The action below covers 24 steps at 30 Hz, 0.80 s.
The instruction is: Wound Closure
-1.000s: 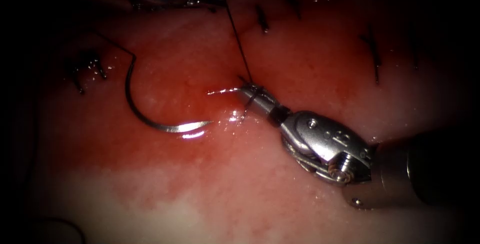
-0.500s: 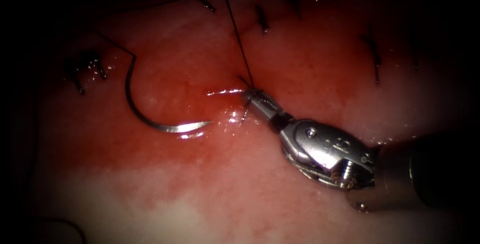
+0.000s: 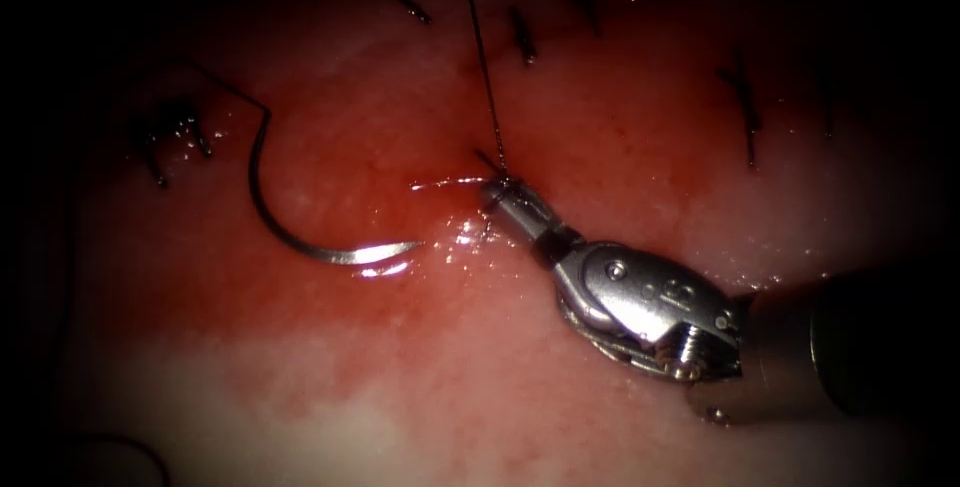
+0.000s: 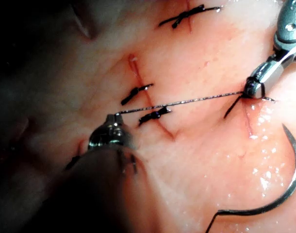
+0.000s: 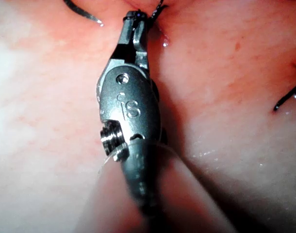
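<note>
Both claws grip taut thread (needle lies free, left of right claw).

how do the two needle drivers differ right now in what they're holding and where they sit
The right tool grips the thread at the cut, beside the knot; the left tool grips the same strand far from it, among finished stitches. Both have jaws shut, with the thread stretched straight between them. Neither holds the needle, which lies free on the tissue, left of the cut.

The needle is lying on the tissue left of the cut; the right claw is sitting at the cut's right end, thread running behind it.
</note>
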Tool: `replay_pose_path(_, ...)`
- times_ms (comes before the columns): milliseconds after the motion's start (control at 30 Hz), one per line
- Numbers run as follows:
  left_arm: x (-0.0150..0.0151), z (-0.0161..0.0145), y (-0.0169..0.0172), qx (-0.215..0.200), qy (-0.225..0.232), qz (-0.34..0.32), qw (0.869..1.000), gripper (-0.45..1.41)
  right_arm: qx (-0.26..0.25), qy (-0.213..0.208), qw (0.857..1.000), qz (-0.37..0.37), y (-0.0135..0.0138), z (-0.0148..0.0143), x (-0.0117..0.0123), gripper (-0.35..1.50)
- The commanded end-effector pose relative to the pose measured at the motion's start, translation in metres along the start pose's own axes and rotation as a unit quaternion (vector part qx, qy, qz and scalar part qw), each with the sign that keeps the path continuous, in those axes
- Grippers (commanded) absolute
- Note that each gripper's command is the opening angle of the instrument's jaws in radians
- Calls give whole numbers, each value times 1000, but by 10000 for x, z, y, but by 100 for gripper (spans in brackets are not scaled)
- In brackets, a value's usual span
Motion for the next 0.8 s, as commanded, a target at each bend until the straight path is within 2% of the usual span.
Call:
replay_pose_path(33, 0, 6, 2, 2, -4, 4, 1000, -45, -6, -2, 1000, 1, -8, -5, -9, -35)
replay_pose_path(267, -5, -2, -4, 22, -33, 23, 999, -45, -64, -12, 998, 0, -16, -15, -10, -35)
replay_pose_path(367, -5, -7, -1, 39, -42, 56, 997, -45, -81, -16, 997, 0, -21, -17, -10, -35)
replay_pose_path(600, -5, -27, -17, 80, -66, 62, 993, -45, -74, -23, 997, -1, -36, -31, -17, -35)
replay_pose_path(800, -2, -19, -9, 75, -62, 65, 993, -45, -62, -24, 998, 1, -41, -24, -15, -35)
